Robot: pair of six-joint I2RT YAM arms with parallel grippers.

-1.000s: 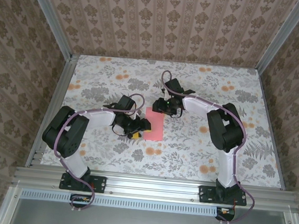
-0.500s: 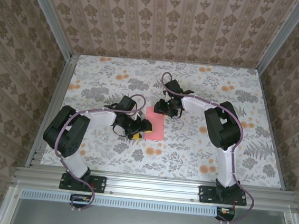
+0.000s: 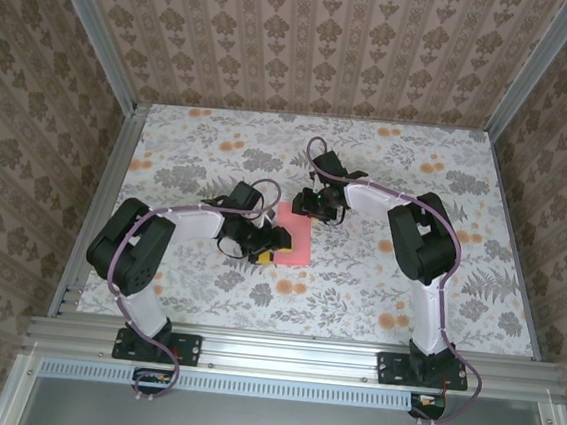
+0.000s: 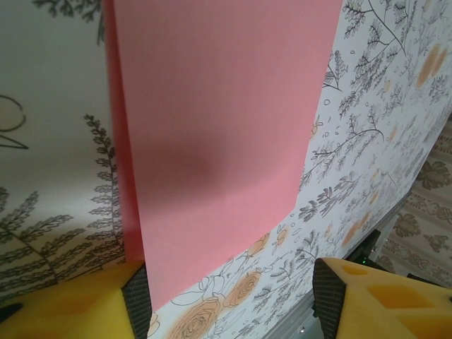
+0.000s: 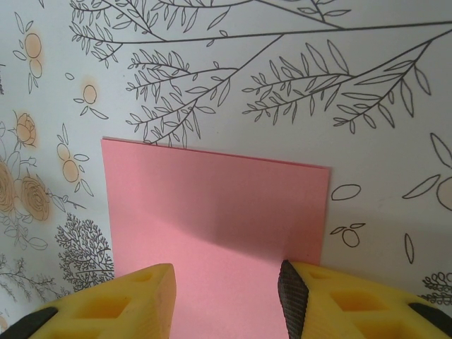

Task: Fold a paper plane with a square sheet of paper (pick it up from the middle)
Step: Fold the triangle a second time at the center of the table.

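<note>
Located near the middle of the flower-printed tabletop (image 3: 398, 173): one thin salmon-pink paper sheet (image 3: 296, 242), lying flat. Rectangular in outline from above, long sides running away from the arm bases.

Positioned at the sheet's near left corner: left gripper (image 3: 273, 242), black with yellow fingers. Positioned at the sheet's far edge: right gripper (image 3: 309, 207), of the same build.

Left wrist view:
- Salmon-pink paper sheet (image 4: 219, 141) stretching away from the left gripper (image 4: 229, 300).
- Second, darker pink layer exposed as a narrow strip along the left side.
- One dark pad (image 4: 138, 300) at the sheet's near left edge; touching or just beside, cannot tell.
- Other finger over bare tabletop, apart from the paper.
- Jaws spread wide, nothing clamped.

Right wrist view:
- Salmon-pink paper sheet (image 5: 212, 212) flat on the tabletop, far edge straight, both far corners visible.
- Right gripper (image 5: 226, 300) over the sheet's near part, one yellow finger (image 5: 134, 300) toward each side edge.
- Jaws apart, paper lying flat in the gap, not pinched.
- Contact between pads and paper: cannot tell.
</note>
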